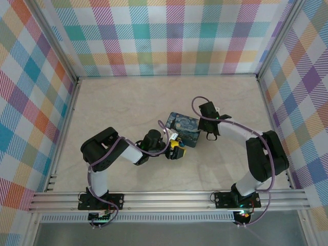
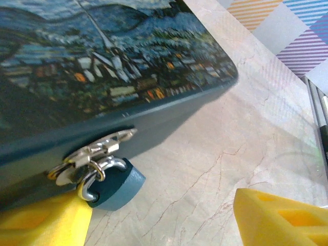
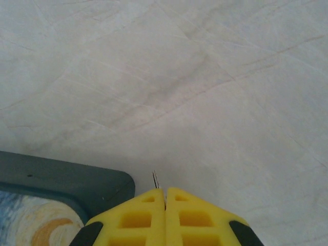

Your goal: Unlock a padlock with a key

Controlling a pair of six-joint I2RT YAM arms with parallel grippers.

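Observation:
A small blue padlock (image 2: 115, 184) hangs by its silver shackle from the metal hasp (image 2: 97, 148) on the front of a dark blue box (image 2: 102, 66) printed with a night-sky painting. My left gripper (image 2: 161, 202) stands open low at that front. Its left yellow finger (image 2: 46, 220) is right beside the padlock and the other finger (image 2: 282, 220) is well off to the right. My right gripper (image 3: 165, 190) is shut on the key (image 3: 155, 179), a thin metal sliver poking out between the yellow fingertips. It hovers beside a corner of the box (image 3: 61, 179).
The box (image 1: 185, 127) lies mid-table on a marbled top (image 1: 128, 102), between both arms. Checked walls close the sides and back, and a metal rail (image 1: 169, 199) runs along the near edge.

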